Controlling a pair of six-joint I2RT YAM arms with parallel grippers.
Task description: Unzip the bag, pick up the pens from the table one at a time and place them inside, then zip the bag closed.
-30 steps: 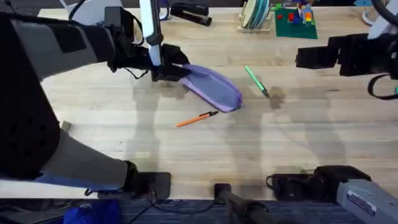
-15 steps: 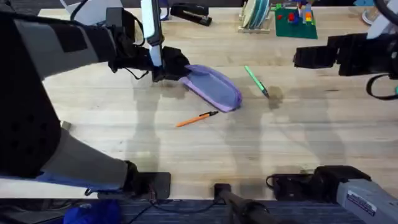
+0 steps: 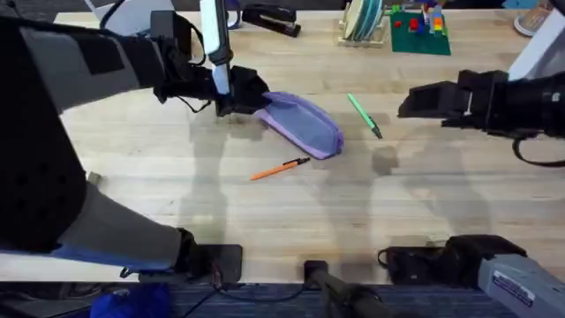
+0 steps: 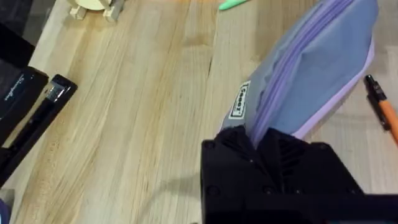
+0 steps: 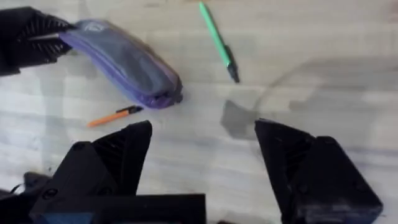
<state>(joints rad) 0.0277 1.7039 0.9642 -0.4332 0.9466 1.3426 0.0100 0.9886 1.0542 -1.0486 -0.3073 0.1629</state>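
Note:
The lavender bag [image 3: 305,124] lies slanted on the table [image 3: 282,203], its zipper [image 4: 298,56] running along its length. My left gripper [image 3: 250,99] is shut on the bag's far-left end [image 4: 264,134]. The orange pen [image 3: 279,168] rests just in front of the bag [image 5: 127,65], and the green pen [image 3: 363,115] lies to its right. My right gripper [image 3: 408,104] hovers open to the right of the green pen [image 5: 217,40], holding nothing. The orange pen [image 5: 115,116] and the left gripper [image 5: 28,37] also show in the right wrist view.
A black stapler [image 3: 269,18] sits at the back, with a wooden rack of discs [image 3: 362,22] and a green plate of toy bricks [image 3: 419,26] behind the right side. Black bases [image 3: 441,261] line the front edge.
My right arm has swung left and lower, toward the green pen. The left gripper and the bag have stayed put.

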